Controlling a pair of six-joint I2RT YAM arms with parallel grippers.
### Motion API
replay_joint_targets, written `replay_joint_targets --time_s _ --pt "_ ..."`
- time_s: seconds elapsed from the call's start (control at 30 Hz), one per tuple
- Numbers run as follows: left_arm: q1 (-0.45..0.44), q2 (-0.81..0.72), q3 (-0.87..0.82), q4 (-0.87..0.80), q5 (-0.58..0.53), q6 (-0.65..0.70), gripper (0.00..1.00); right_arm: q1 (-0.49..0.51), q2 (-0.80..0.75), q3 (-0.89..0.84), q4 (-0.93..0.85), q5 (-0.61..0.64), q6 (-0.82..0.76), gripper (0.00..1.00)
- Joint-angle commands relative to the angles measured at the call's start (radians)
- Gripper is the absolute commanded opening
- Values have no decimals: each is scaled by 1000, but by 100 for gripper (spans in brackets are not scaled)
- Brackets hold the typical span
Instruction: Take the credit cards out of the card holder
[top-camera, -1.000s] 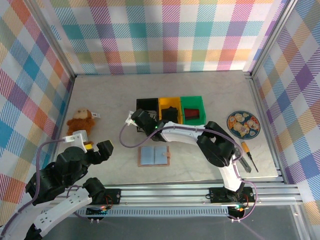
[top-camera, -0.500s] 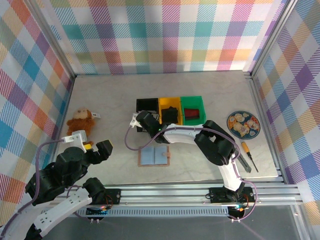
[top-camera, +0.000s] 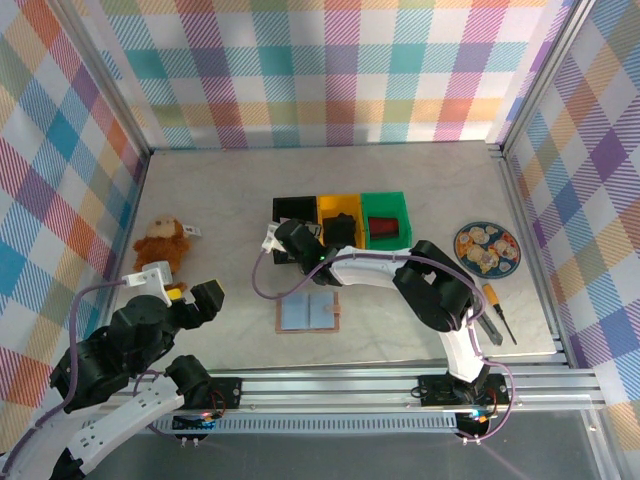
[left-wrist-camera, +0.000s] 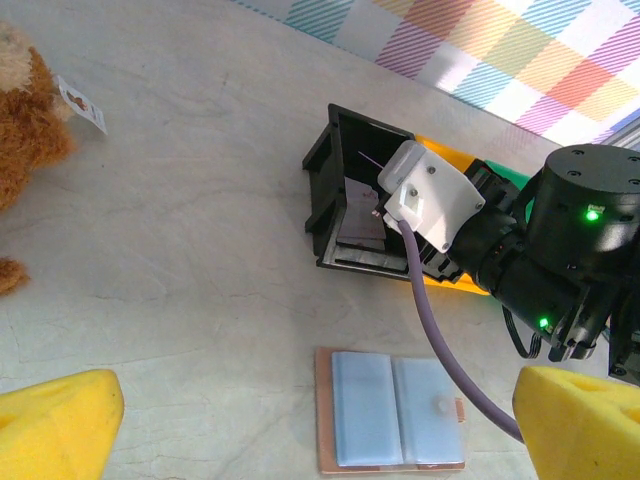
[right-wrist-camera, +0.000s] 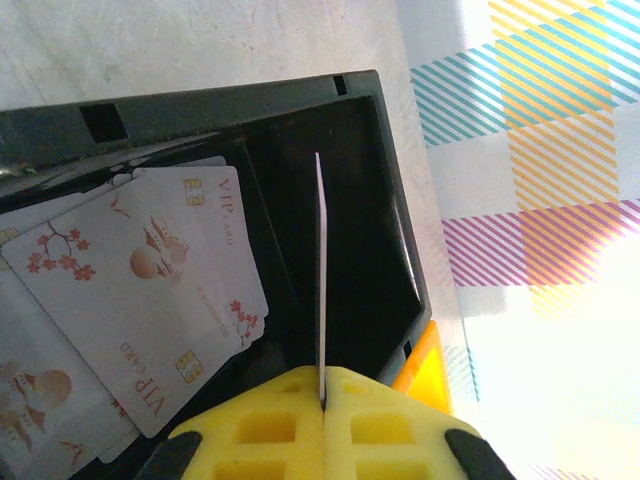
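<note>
- Robot test cell, laboratory type.
- An aluminium profile frame (top-camera: 350, 385) encloses a pale stone-pattern surface (top-camera: 220, 190).
- Plaid fabric panels (top-camera: 330, 70) form the walls.
- The left arm (top-camera: 120, 350) and right arm (top-camera: 440, 300) are mounted at the frame's near side, with cabling exposed.

R pincer (top-camera: 287, 238) at black bin (top-camera: 293, 209); card holder (top-camera: 309, 313) open flat.

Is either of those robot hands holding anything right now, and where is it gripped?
The right gripper pinches a thin card by one edge between its fingers, over the black bin. The left gripper is open and empty.
</note>
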Motion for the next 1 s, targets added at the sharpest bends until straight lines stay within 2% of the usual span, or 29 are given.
replay_joint_targets --time_s 0.0,0.17,0.7,0.97 --pt "7 -11 -9 -5 -21 6 100 -6 10 34 3 16 -39 0" --pt "7 -18 -10 -6 -21 3 100 0 22 53 -72 -8 18 0" --pt "6 -13 -13 -2 -19 5 100 -2 125 110 -118 -19 38 0" --pt "5 -12 -13 -2 -24 5 100 -1 114 117 -174 -54 75 16"
